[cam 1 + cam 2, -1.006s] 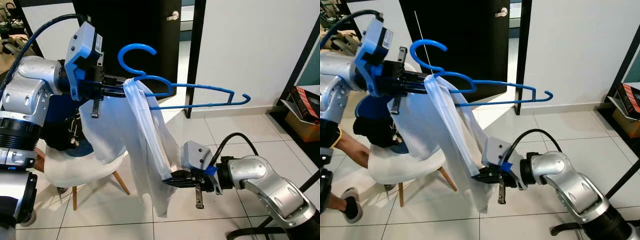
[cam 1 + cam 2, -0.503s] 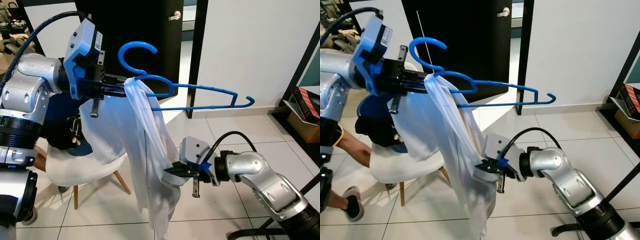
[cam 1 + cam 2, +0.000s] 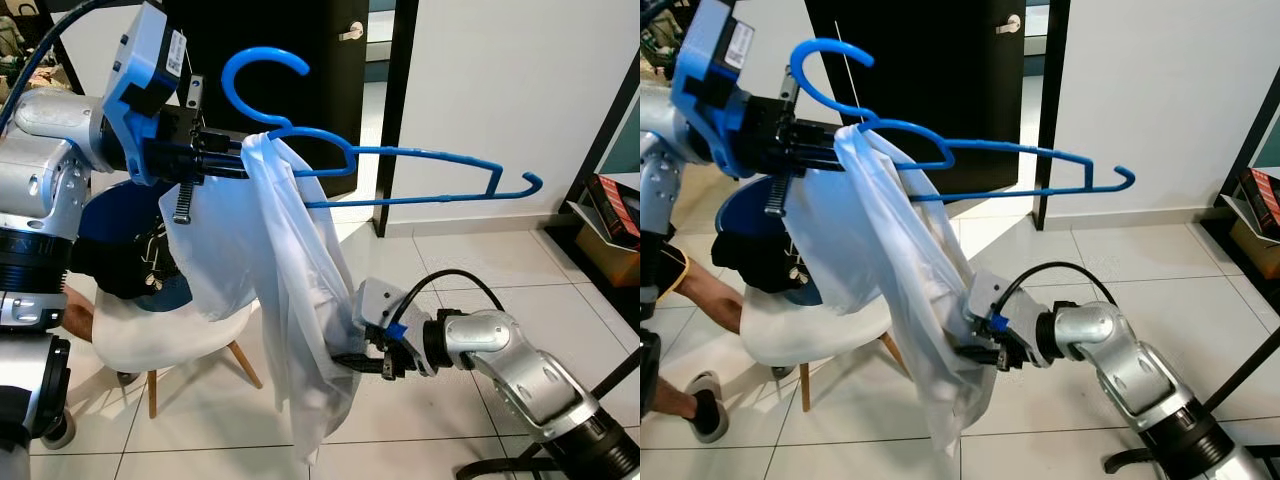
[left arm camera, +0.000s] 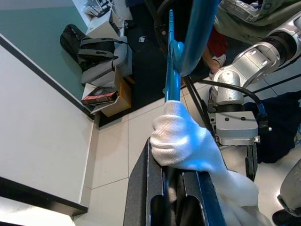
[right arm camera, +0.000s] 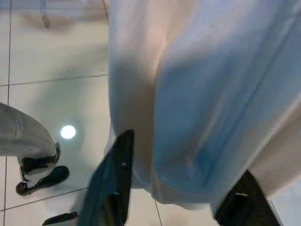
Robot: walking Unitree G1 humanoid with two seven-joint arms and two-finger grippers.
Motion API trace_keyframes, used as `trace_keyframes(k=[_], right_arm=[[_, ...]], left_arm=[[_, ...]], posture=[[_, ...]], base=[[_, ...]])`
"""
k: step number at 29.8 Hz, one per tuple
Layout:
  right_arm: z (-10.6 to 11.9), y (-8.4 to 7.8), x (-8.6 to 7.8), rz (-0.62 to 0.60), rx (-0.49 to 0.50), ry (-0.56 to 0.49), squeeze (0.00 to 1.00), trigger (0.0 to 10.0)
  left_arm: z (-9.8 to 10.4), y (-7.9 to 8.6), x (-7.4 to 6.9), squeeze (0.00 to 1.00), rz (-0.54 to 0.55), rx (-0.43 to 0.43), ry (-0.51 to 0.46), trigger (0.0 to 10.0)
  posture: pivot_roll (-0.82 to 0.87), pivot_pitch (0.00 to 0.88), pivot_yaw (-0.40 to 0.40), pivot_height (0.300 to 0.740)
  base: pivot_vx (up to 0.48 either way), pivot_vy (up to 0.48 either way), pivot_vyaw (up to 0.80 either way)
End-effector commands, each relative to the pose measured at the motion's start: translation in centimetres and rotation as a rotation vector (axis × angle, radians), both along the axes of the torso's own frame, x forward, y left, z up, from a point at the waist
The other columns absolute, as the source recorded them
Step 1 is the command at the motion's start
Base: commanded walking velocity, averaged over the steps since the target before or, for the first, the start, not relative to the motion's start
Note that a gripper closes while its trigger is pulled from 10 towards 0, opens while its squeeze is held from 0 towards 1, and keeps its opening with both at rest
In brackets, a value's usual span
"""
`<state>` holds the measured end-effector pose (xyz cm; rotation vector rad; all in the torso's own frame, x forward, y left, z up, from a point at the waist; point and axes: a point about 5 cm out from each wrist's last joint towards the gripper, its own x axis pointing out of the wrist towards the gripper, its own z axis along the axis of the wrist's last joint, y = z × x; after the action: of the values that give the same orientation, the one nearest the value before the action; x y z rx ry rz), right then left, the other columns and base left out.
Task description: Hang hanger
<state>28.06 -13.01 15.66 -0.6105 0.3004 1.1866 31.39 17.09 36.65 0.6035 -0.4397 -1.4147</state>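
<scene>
Hanger (image 3: 400,175) lifted higher by left pincer (image 3: 215,160), clamped near hook; right pincer (image 3: 350,362) now wide around hanging white garment (image 3: 290,330) hem, no rail reached yet

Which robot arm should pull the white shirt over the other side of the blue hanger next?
The right. Its end effector is open around the white shirt's lower part, free to pull. The left end effector is busy holding up the blue hanger.

Blue hanger (image 3: 400,180), white garment (image 3: 290,330)
</scene>
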Motion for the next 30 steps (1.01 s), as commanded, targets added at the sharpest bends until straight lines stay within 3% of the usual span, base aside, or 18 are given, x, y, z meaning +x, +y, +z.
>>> trace_keyframes(k=[1, 5, 6, 8, 9, 19, 22, 24, 26, 27, 30], right_arm=[[-0.4, 0.0, -0.2, 0.015, -0.023, 0.013, 0.00, 10.0], [-0.4, 0.0, -0.3, 0.038, -0.022, 0.025, 0.00, 10.0], [-0.5, -0.1, -0.4, 0.048, -0.031, 0.029, 0.00, 0.9], [-0.6, -0.2, -0.5, 0.056, -0.040, 0.032, 0.00, 0.9], [-0.7, -0.4, -0.6, 0.060, -0.050, 0.030, 0.00, 0.0], [0.7, -1.5, 0.5, 0.005, -0.042, -0.048, 0.00, 0.0], [3.3, -3.5, 1.4, -0.058, 0.020, -0.091, 0.00, 0.0], [3.3, -3.5, 1.4, -0.058, 0.020, -0.091, 0.00, 0.0], [4.8, -5.1, 1.8, -0.096, 0.043, -0.117, 0.00, 0.0], [4.8, -5.1, 1.8, -0.096, 0.043, -0.117, 0.00, 0.0], [7.2, -8.6, 2.6, -0.205, -0.049, -0.220, 0.00, 0.0]], left_arm=[[1.8, 0.4, -0.8, 0.00, -0.006, -0.025, -0.061, 10.0], [2.0, 0.4, -0.8, 0.00, -0.006, -0.027, -0.064, 10.0], [2.0, 0.5, -0.8, 0.00, -0.004, -0.027, -0.066, 10.0], [2.0, 0.5, -0.8, 0.00, 0.000, -0.027, -0.068, 10.0], [2.1, 0.7, -0.8, 0.00, 0.006, -0.029, -0.069, 10.0], [1.6, 1.5, -0.6, 0.00, 0.039, -0.012, -0.045, 10.0], [-0.4, 2.3, -0.3, 0.00, 0.061, 0.052, 0.010, 10.0], [-0.4, 2.3, -0.3, 0.00, 0.061, 0.052, 0.010, 10.0], [-1.7, 2.9, -0.3, 0.00, 0.074, 0.092, 0.048, 10.0], [-1.7, 2.9, -0.3, 0.00, 0.074, 0.092, 0.048, 10.0], [-3.6, 4.1, -0.8, 0.00, 0.082, 0.128, 0.127, 10.0]], posture=[[-0.07, 0.000, 0.053, 0.740], [-0.07, 0.000, 0.054, 0.740], [-0.07, 0.000, 0.054, 0.740], [-0.07, 0.000, 0.054, 0.740], [-0.07, 0.000, 0.055, 0.740], [-0.07, 0.000, 0.059, 0.740], [-0.08, 0.000, 0.058, 0.740], [-0.08, 0.000, 0.058, 0.740], [-0.08, 0.000, 0.058, 0.740], [-0.08, 0.000, 0.058, 0.740], [-0.08, 0.000, 0.060, 0.740]], base=[[0.000, 0.000, 0.00], [0.000, 0.000, 0.00], [0.000, 0.000, 0.00], [0.000, 0.000, 0.00], [0.000, 0.000, 0.00], [0.000, 0.000, 0.00], [0.000, 0.000, 0.00], [0.000, 0.000, 0.00], [0.000, 0.000, 0.00], [0.000, 0.000, 0.00], [0.000, 0.000, 0.00]])
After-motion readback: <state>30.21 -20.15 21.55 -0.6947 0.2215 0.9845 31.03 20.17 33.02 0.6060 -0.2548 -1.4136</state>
